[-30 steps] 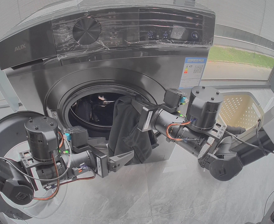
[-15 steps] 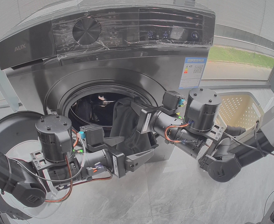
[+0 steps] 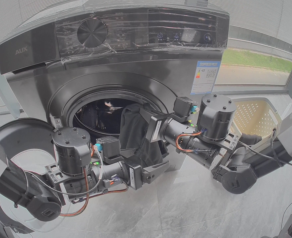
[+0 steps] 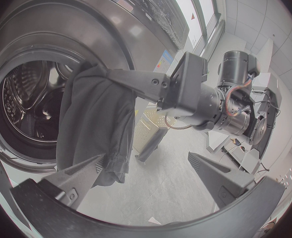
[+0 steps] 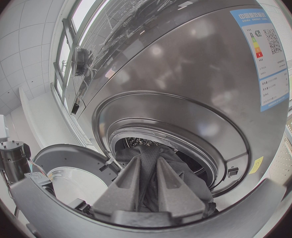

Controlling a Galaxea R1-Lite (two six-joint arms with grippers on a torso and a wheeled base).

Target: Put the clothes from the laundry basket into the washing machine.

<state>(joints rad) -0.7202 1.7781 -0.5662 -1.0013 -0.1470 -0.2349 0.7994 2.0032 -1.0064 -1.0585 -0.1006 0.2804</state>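
A dark garment [image 3: 136,133] hangs over the right rim of the washing machine's round opening [image 3: 96,116], its lower end dangling towards the floor. My right gripper [image 3: 145,109] is shut on the garment's upper part [image 5: 185,179], and its fingers [image 5: 132,179] pinch the cloth at the drum mouth. My left gripper [image 3: 151,161] is open just below and in front of the hanging cloth [image 4: 93,123], with the garment's lower hem near one fingertip [image 4: 86,169]. The cream laundry basket [image 3: 255,116] stands to the right of the machine, partly hidden by my right arm.
The machine's door [image 3: 20,139] is swung open to the left, behind my left arm. Grey tiled floor [image 3: 185,202] lies in front of the machine. A glass wall [image 3: 262,50] runs behind the basket.
My left arm has moved to the right, bringing its open gripper under the hanging garment. The right gripper has stayed nearly still with the cloth in it.
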